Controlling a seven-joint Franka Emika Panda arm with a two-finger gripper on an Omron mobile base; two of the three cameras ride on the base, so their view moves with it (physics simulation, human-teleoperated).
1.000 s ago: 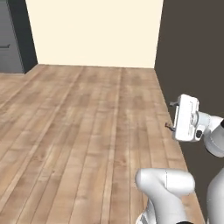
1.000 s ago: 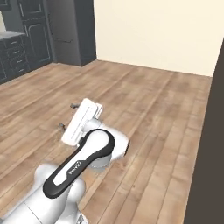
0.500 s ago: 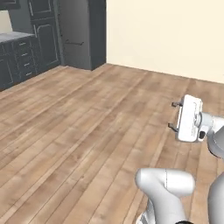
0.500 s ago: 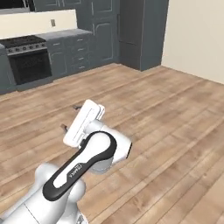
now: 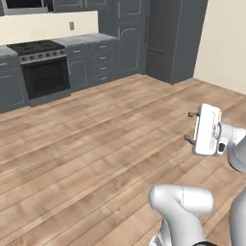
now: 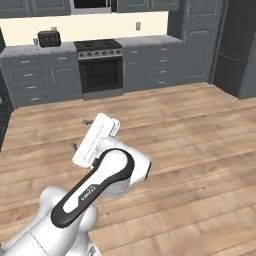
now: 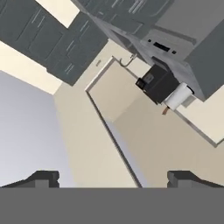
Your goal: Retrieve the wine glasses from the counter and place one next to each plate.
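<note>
My gripper (image 5: 190,127) hangs open and empty over the wooden floor, far from the kitchen units; it also shows in the right base view as the gripper (image 6: 80,133). In the hand view its fingertips (image 7: 43,177) stand wide apart with nothing between them. The counter (image 6: 22,49) runs along the far wall over dark grey drawer cabinets. On it, left of a black toaster (image 6: 48,37), stands a tiny pale stemmed shape (image 6: 35,41), perhaps a wine glass, too small to be sure. The plates are out of view.
A black oven with a stove top (image 6: 98,65) sits in the middle of the cabinet row. Tall dark cabinets (image 5: 175,38) close off the right end. Open wooden floor (image 5: 96,144) lies between me and the units.
The whole picture has swung: the base has turned, and the bare wall gave way to the kitchen units. The arm keeps its pose and the gripper stays open.
</note>
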